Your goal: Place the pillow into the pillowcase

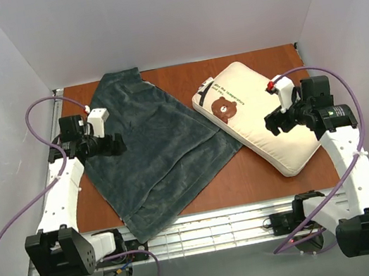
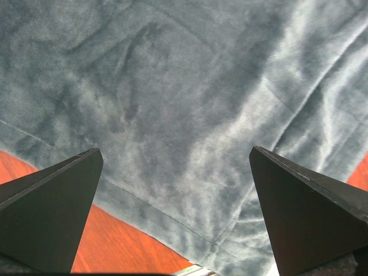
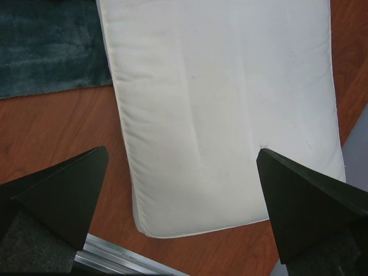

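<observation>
The pillow (image 1: 258, 110), cream-white with a brown bear face, lies flat on the right half of the table, angled. The dark grey-teal pillowcase (image 1: 151, 151) lies spread flat on the left half, its right corner touching the pillow's left edge. My left gripper (image 1: 115, 144) hovers open over the pillowcase's left part; the left wrist view shows plush fabric (image 2: 184, 115) between the spread fingers. My right gripper (image 1: 274, 124) hovers open over the pillow's near end; the right wrist view shows the pillow (image 3: 224, 115) between the spread fingers and a pillowcase corner (image 3: 52, 52).
The wooden table (image 1: 262, 174) is enclosed by white walls on the left, back and right. A metal rail (image 1: 215, 232) runs along the near edge. The pillowcase's near corner reaches the table's front edge. Purple cables loop beside both arms.
</observation>
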`<state>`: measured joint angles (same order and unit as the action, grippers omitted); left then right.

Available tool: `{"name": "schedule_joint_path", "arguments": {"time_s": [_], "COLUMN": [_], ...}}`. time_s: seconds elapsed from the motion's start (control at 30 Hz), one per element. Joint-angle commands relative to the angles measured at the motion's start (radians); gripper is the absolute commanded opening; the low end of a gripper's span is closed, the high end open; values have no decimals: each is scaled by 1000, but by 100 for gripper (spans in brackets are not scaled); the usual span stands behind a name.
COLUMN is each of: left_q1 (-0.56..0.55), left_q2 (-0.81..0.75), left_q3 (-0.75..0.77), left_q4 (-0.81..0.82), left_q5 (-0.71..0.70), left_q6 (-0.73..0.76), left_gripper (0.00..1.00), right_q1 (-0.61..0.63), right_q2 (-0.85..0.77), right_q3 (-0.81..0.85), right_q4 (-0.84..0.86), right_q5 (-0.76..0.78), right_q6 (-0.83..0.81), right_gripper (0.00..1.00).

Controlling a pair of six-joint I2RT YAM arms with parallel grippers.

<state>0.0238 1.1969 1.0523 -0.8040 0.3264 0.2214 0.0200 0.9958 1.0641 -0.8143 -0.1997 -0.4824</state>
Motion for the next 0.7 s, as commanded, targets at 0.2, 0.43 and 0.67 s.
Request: {"name": "schedule_joint_path", "arguments": {"time_s": [0.2, 0.43, 0.67], "left_q1": [-88, -127, -177], "left_q2": [427, 913, 1196], "left_q3": [327, 757, 925], "left_q4": [149, 151, 186], "left_q5": [-228, -253, -343], "left_q6": [107, 151, 145], "left_gripper": [98, 98, 98], "right_q1": [17, 28, 31], "right_q2": [90, 162, 190], "right_q3": [33, 56, 54], "right_q4": [-11, -9, -11], "right_q5": [-24, -24, -6], "right_q6": [-27, -25, -33], "right_gripper": [99, 99, 99]}}
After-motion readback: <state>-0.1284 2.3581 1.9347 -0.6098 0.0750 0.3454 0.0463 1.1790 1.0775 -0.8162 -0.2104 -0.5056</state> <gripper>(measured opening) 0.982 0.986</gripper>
